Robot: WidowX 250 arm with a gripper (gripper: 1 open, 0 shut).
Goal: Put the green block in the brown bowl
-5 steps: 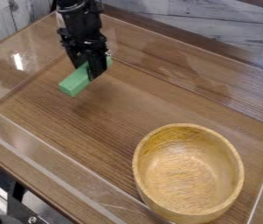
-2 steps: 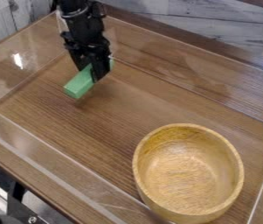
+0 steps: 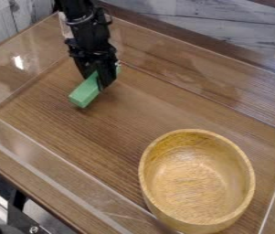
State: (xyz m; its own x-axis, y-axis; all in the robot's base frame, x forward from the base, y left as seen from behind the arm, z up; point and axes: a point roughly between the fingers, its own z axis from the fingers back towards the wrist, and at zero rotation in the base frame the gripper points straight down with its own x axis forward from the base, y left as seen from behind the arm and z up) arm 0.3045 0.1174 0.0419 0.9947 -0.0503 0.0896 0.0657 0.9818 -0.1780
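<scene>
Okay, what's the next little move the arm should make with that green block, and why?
Probably move slightly toward the lower right, staying low. The gripper looks shut on the upper end of the green block, whose lower end sits at or near the wooden table. The brown bowl lies well off toward the lower right and has a raised rim, so the block likely needs height before crossing that rim.

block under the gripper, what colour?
Bright green block, plain, no pattern; the only camera view shows it clearly.
</scene>
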